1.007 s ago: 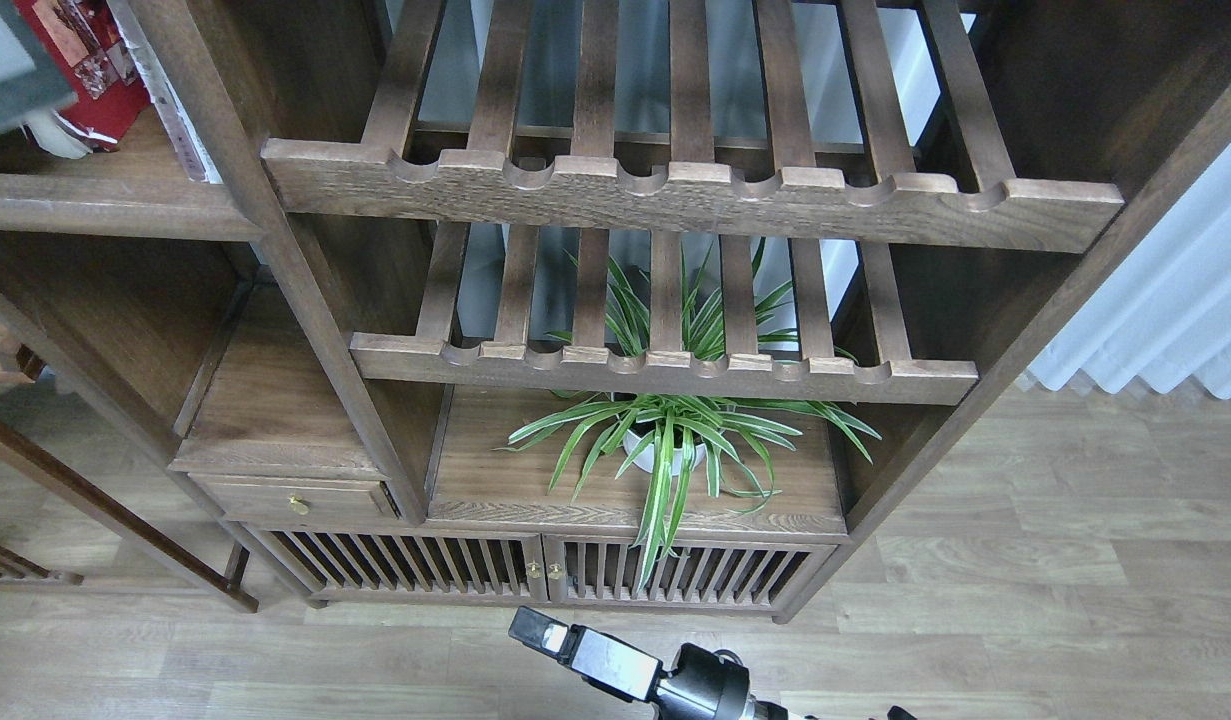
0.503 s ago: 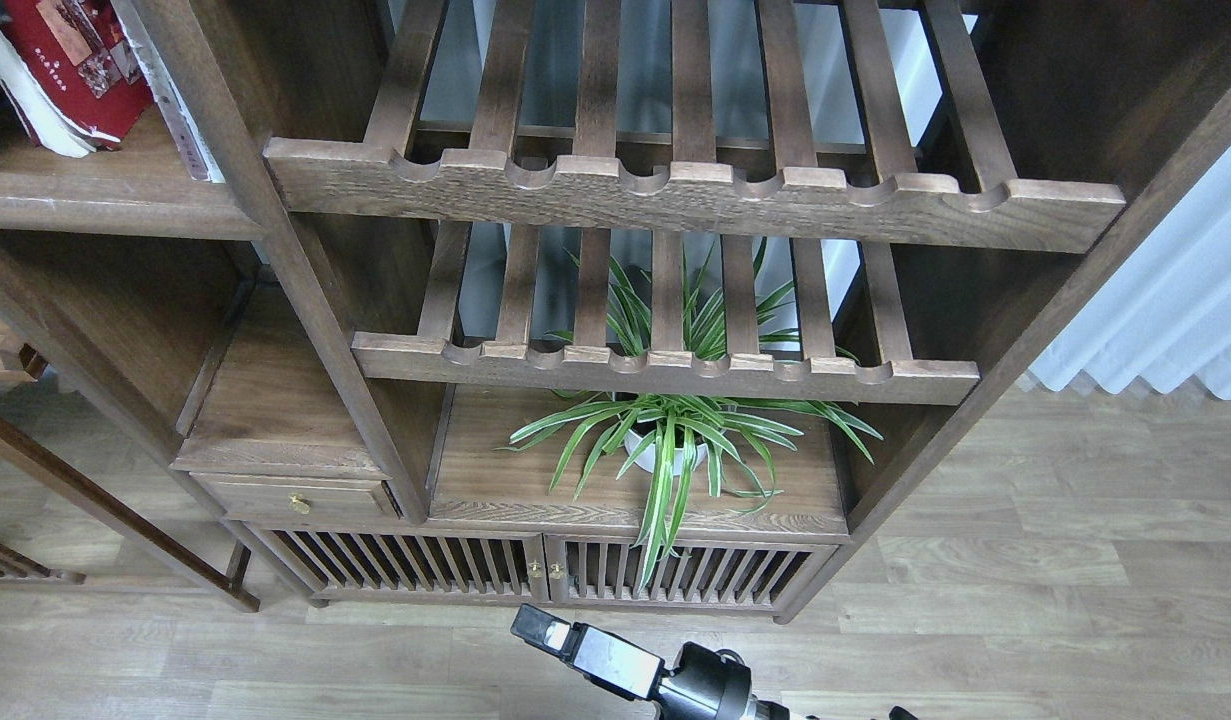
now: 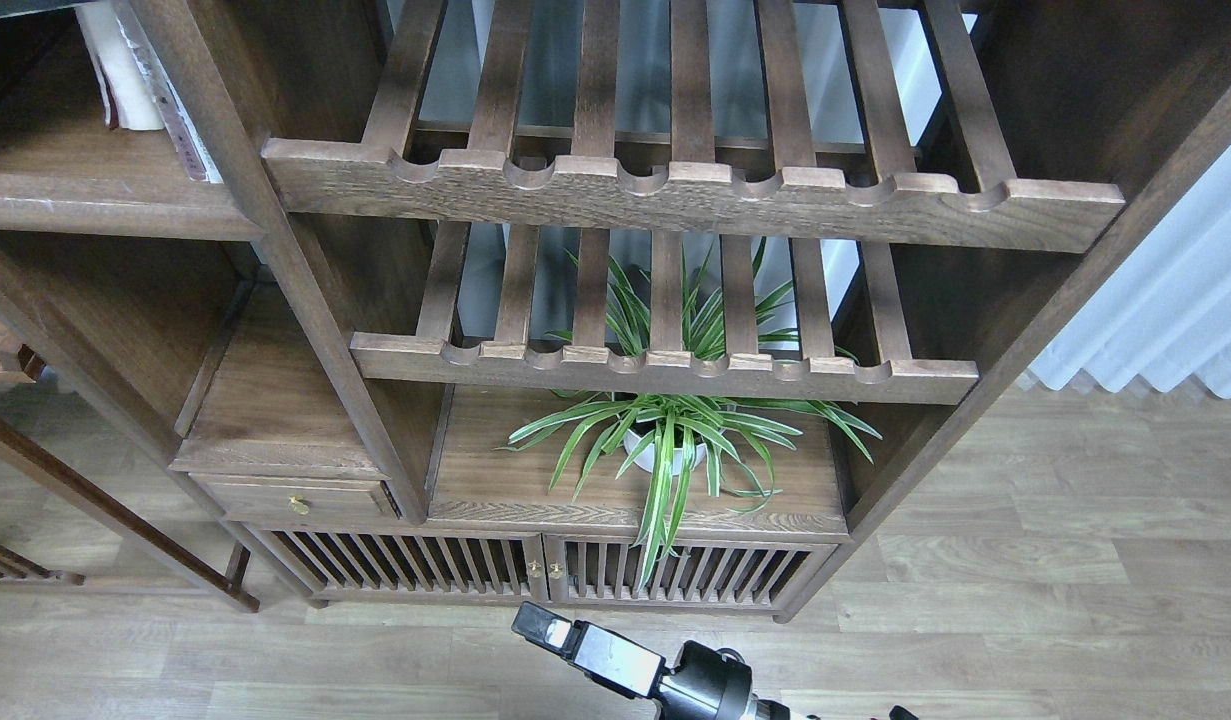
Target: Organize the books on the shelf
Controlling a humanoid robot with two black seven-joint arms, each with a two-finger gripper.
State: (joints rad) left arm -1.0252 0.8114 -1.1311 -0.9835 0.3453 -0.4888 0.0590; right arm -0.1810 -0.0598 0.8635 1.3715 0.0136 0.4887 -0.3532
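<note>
The books [image 3: 125, 70] stand upright at the shelf [image 3: 95, 205]'s right end, prob. so the bookcase post props them, far up-left of the right gripper [image 3: 535, 628], parked low w/ nothing seen in it, fingers too end-on to judge; left gripper out of view.

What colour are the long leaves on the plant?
In the head view, the plant has green leaves with pale whitish stripes, growing from a white pot.

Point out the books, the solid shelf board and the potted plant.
books [image 3: 125, 75]: head view, pale page edges.
solid shelf board [image 3: 105, 205]: head view, rounded front edge.
potted plant [image 3: 665, 452]: head view, white pot.
</note>
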